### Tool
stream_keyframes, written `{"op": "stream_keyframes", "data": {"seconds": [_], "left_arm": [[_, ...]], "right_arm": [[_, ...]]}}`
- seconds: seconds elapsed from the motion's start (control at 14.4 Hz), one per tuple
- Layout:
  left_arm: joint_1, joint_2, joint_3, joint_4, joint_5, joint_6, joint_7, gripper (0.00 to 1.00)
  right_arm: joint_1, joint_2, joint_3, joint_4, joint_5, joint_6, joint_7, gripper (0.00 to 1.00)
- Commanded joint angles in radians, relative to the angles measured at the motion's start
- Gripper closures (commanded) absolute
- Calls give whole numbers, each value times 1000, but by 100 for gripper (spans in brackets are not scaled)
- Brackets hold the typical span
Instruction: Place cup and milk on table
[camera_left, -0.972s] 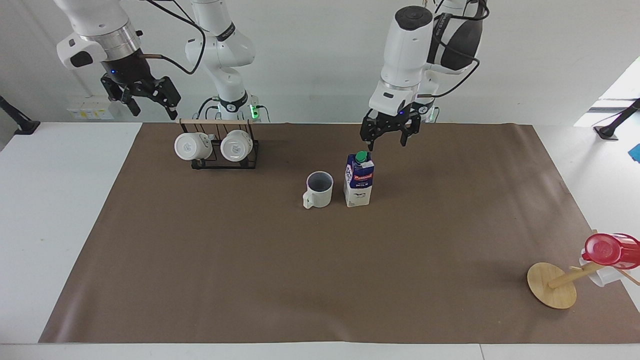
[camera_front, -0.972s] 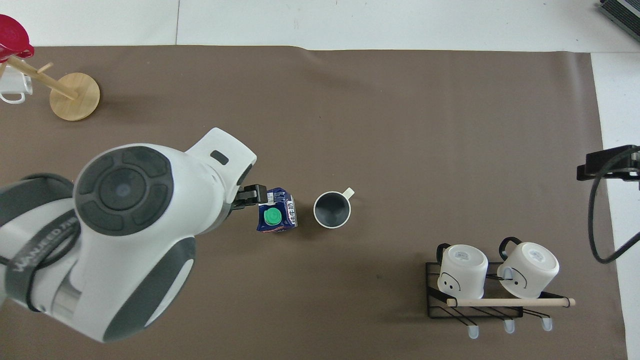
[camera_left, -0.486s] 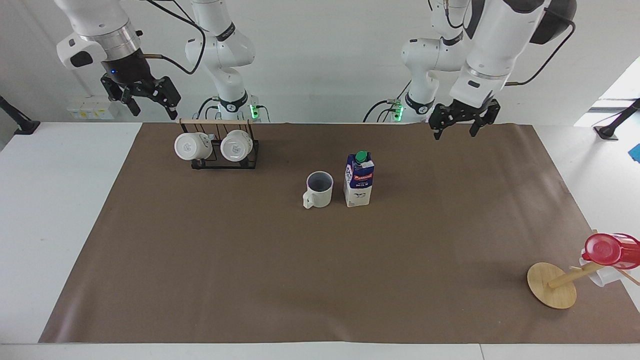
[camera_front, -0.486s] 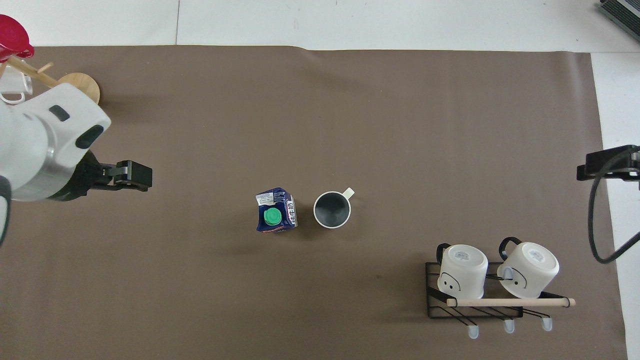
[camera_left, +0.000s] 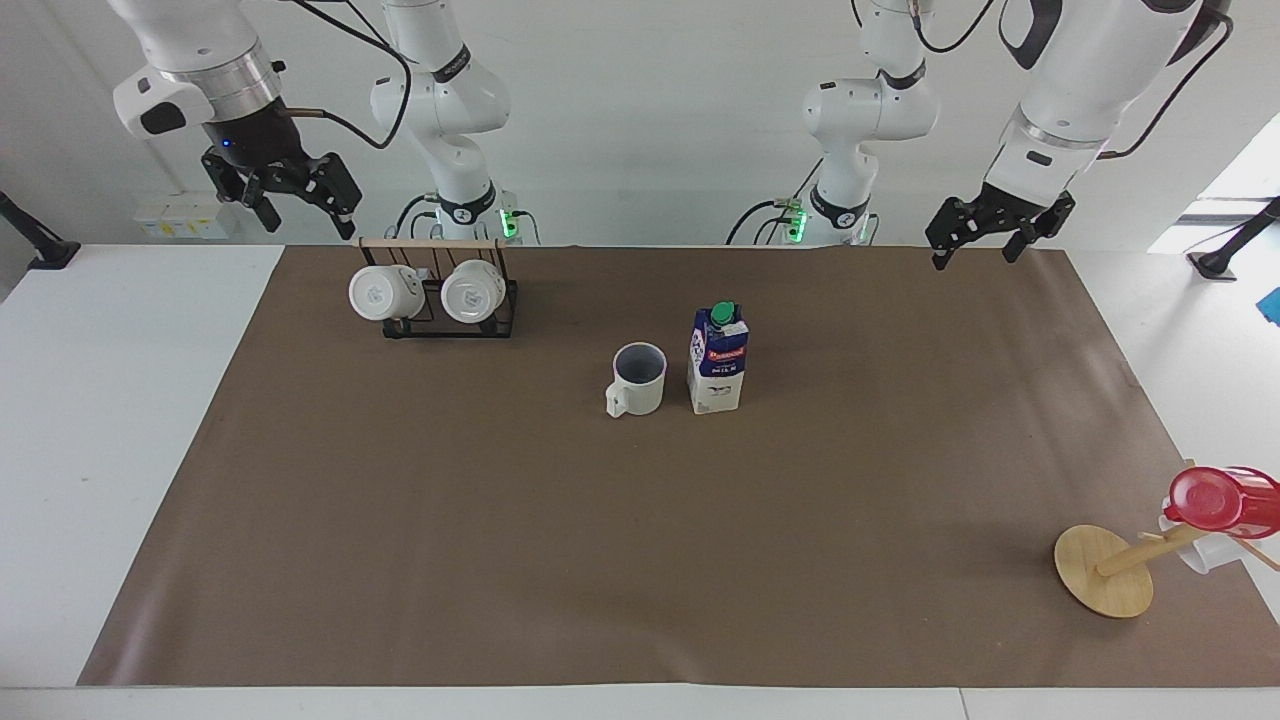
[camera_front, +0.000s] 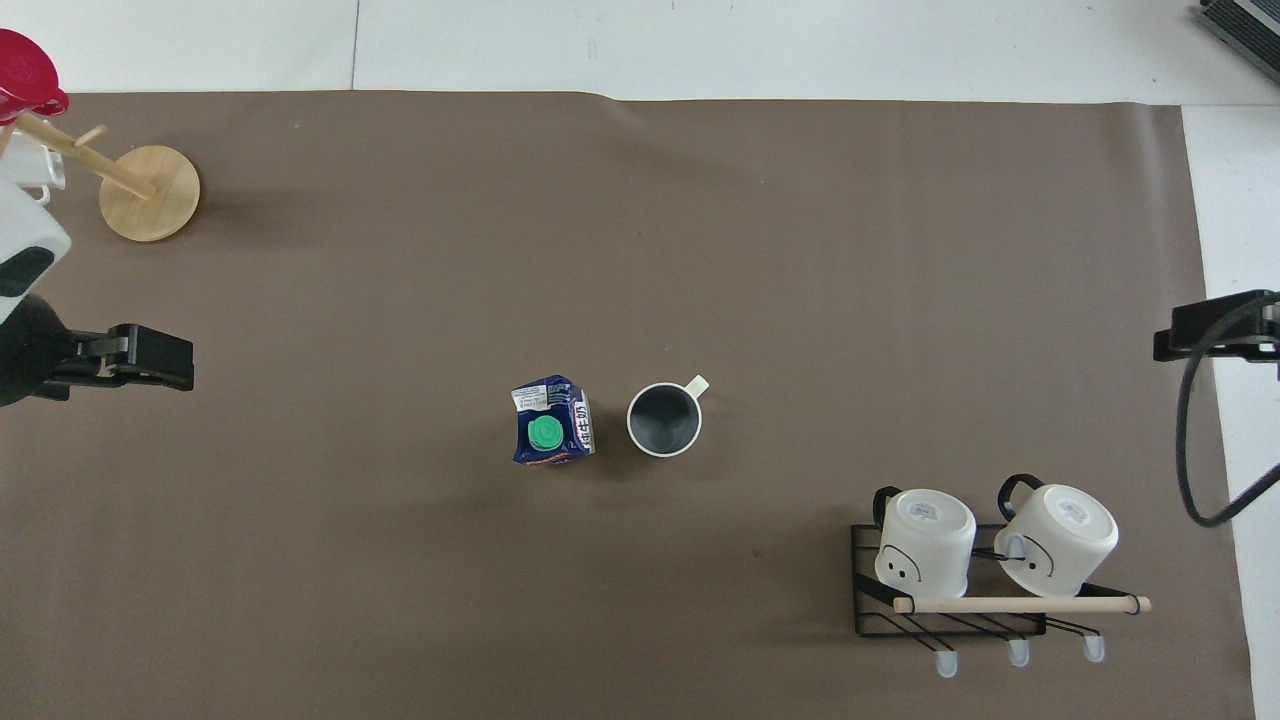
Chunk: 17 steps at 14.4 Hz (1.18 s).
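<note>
Facing view: milk (camera_left: 718, 360) upright on brown paper of table (camera_left: 500, 560), mid-table. Cup (camera_left: 637, 379) upright just beside milk, toward right arm's end, small gap between, handle turned away from robots. Left gripper (camera_left: 993, 232) raised over paper's edge at left arm's end, fingers spread wide, empty. Right gripper (camera_left: 287, 200) raised, waiting, near black rack (camera_left: 440, 300) holding two white mugs; fingers apart, empty. Wooden stand (camera_left: 1105, 570) with red cup (camera_left: 1220, 500) at paper's corner, well apart.
</note>
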Motion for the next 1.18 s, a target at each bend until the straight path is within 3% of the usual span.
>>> {"op": "stream_keyframes", "data": {"seconds": [0.0, 1.11], "left_arm": [[11, -9, 1, 15, -11, -29, 24, 0], [11, -17, 2, 9, -37, -39, 79, 0]], "right_arm": [[-7, -4, 3, 4, 19, -2, 12, 0], [-7, -4, 3, 4, 19, 0, 12, 0]]}}
